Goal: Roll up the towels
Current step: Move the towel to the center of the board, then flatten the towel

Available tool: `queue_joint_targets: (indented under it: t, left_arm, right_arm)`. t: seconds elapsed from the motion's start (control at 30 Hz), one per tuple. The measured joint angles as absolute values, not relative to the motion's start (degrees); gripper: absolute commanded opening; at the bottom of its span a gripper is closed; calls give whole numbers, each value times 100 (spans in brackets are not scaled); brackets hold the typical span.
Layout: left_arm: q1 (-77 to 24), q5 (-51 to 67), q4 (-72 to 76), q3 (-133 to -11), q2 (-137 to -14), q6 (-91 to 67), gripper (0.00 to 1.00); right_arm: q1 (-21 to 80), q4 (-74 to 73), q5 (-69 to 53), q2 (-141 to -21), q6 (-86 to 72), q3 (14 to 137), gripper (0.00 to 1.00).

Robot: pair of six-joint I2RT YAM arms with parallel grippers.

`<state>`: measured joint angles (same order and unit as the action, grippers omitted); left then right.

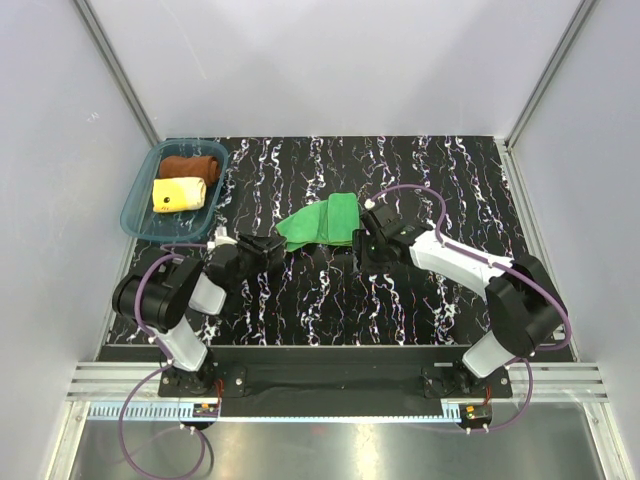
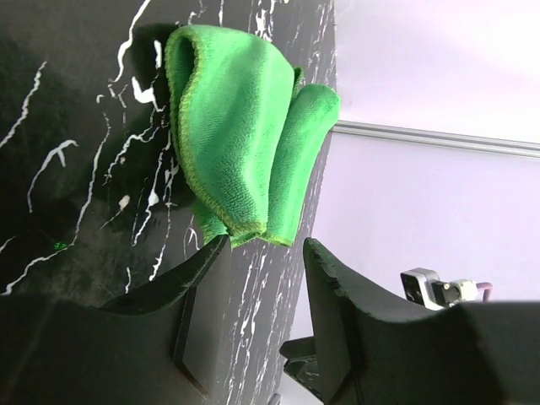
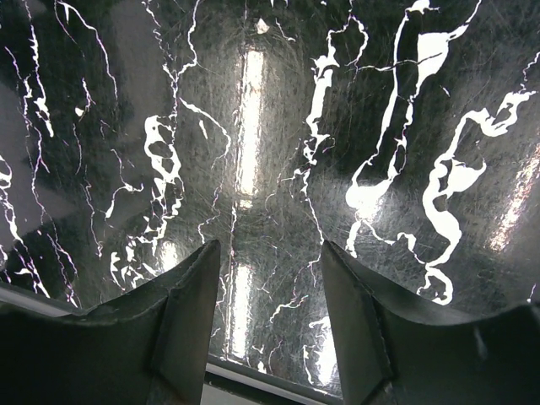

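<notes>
Three towels are seen in the top view, two of them laid in a translucent teal tray (image 1: 133, 203) that is set at the far left corner of the black, white-veined desk (image 1: 400, 300). Within the tray the rust-brown towel (image 1: 190, 166) is placed at the far side as a roll, and the pale yellow towel (image 1: 178, 193), also rolled and marked with small dark prints, is lodged just in front of it, the two touching. The green towel (image 1: 322, 225) is found apart from these, near the middle of the desk, loosely folded over on itself in soft layers and not rolled. It is flanked by both arms, one at each end. The left gripper (image 2: 266, 246) is held low at the towel's left end with its jaws parted; the hemmed edge of the cloth is seen right at the fingertips, and no cloth is clamped between them. The right gripper (image 3: 270, 246) is kept just beside the towel's right end, its jaws likewise spread, and only the bare glossy desk surface is shown between them in the wrist view.
</notes>
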<state>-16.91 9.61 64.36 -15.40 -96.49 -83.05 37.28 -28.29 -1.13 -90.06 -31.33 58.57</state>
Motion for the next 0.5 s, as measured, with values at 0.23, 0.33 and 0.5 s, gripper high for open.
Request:
queue_joint_targets:
  t: [0.23,0.33,0.5]
  left_arm:
    - [-1682,956,6429,-1594,-9642,-8305,45]
    - [-1682,958,6434,-1660,-9653,-8309,45]
    - [-1682,972,6477,-1870,-9935,-8383,42]
  right_arm:
    - [3728,-2812,-117,-9006,-3133,5846,58]
    - [3728,-2810,-117,-9011,-3133,5846,58]
    - [3728,-2810,-130,-9052,-3133,5846,57]
